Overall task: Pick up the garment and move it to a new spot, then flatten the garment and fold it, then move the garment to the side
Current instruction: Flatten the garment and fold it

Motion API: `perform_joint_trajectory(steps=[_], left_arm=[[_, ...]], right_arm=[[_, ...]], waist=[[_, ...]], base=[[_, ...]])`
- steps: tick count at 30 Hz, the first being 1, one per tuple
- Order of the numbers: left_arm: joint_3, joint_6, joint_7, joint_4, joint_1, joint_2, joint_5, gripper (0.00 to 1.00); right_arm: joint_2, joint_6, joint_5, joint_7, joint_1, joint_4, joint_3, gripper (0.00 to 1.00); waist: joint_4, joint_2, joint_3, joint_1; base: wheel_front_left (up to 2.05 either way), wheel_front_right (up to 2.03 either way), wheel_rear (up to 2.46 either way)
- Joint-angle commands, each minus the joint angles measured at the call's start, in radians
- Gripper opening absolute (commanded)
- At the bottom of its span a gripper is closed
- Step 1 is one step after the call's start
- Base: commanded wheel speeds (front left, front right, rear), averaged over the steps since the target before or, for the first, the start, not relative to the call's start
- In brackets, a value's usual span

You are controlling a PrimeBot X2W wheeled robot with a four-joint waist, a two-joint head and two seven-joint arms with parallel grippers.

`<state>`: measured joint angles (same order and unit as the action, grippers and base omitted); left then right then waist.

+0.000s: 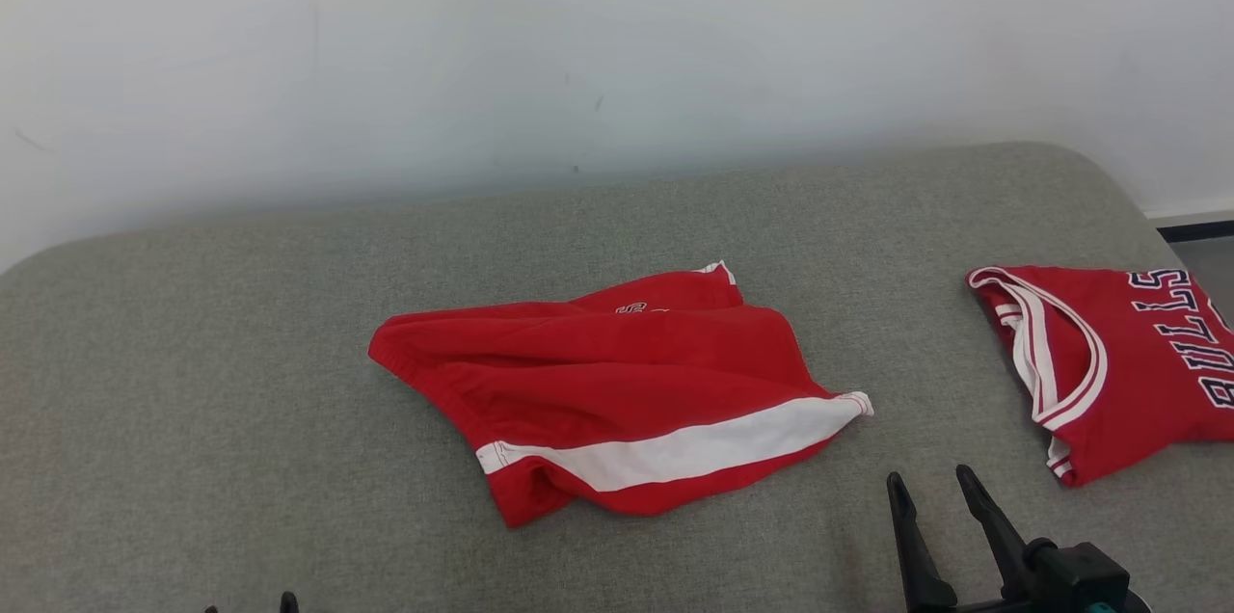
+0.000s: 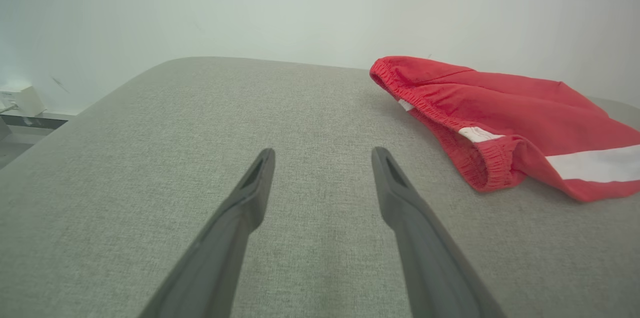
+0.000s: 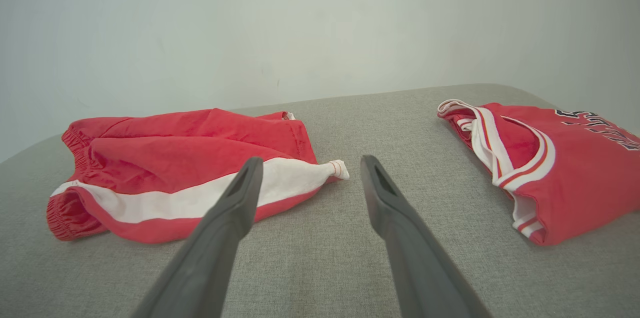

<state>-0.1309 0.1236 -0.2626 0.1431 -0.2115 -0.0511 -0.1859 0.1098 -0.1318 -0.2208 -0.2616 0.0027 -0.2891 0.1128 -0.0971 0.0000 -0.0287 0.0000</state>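
On the grey cushion (image 1: 193, 353), near its middle, the red shorts (image 1: 617, 382) lay crumpled. A white stripe ran along their near edge, and the elastic waistband pointed toward the robot's left. Part of the fabric was folded over itself, and a white-edged hem corner peeked up at the far side. Well apart to the right, close to the cushion's right edge, a red jersey (image 1: 1118, 362) lay folded. Its white-trimmed neckline faced the shorts, and dark letters ran along its outer part. Behind the cushion rose a pale wall (image 1: 578, 35).

At the near right, the right gripper (image 1: 930, 483) hovered just beside the shorts' striped corner, apart from it. Its two dark fingers were spread wide with nothing between them. The left gripper (image 2: 323, 153) was likewise released and empty, its fingers parted above bare cushion. The shorts' waistband lay off to its right, near but not touching. Its fingertips peeked in at the lower left of the head view.
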Motion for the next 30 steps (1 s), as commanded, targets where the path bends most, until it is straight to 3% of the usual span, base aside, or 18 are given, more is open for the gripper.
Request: perform_joint_trajectory(steps=[1, 8, 15, 19, 30], left_arm=[[0.006, 0.004, -0.003, 0.007, 0.026, 0.001, -0.006, 1.0], [0.131, 0.006, 0.019, 0.183, 0.17, -0.008, -0.084, 1.0], [0.245, 0.006, 0.155, 0.301, 0.365, -0.042, -0.241, 1.0], [0.274, 0.006, 0.228, 0.339, 0.433, -0.059, -0.3, 1.0], [0.319, 0.006, 0.297, 0.379, 0.499, -0.08, -0.382, 1.0]], right_arm=[[0.002, 0.003, -0.001, -0.004, -0.005, 0.001, -0.001, 1.0], [0.0, 0.003, 0.004, -0.004, -0.028, -0.005, 0.016, 1.0], [0.003, 0.003, -0.004, -0.004, -0.063, -0.009, 0.044, 1.0], [0.001, 0.003, -0.007, -0.004, -0.084, -0.009, 0.056, 1.0], [-0.006, 0.003, -0.008, -0.004, -0.103, -0.01, 0.059, 1.0]], waist=[[0.001, 0.0, 0.003, 0.0], [-0.012, 0.0, 0.024, 0.0], [-0.047, 0.0, 0.059, 0.0], [-0.071, 0.0, 0.086, 0.0], [-0.105, 0.0, 0.115, 0.0]], base=[[0.0, 0.0, 0.0], [0.0, 0.0, 0.0], [0.0, 0.0, 0.0], [0.0, 0.0, 0.0], [0.0, 0.0, 0.0]])
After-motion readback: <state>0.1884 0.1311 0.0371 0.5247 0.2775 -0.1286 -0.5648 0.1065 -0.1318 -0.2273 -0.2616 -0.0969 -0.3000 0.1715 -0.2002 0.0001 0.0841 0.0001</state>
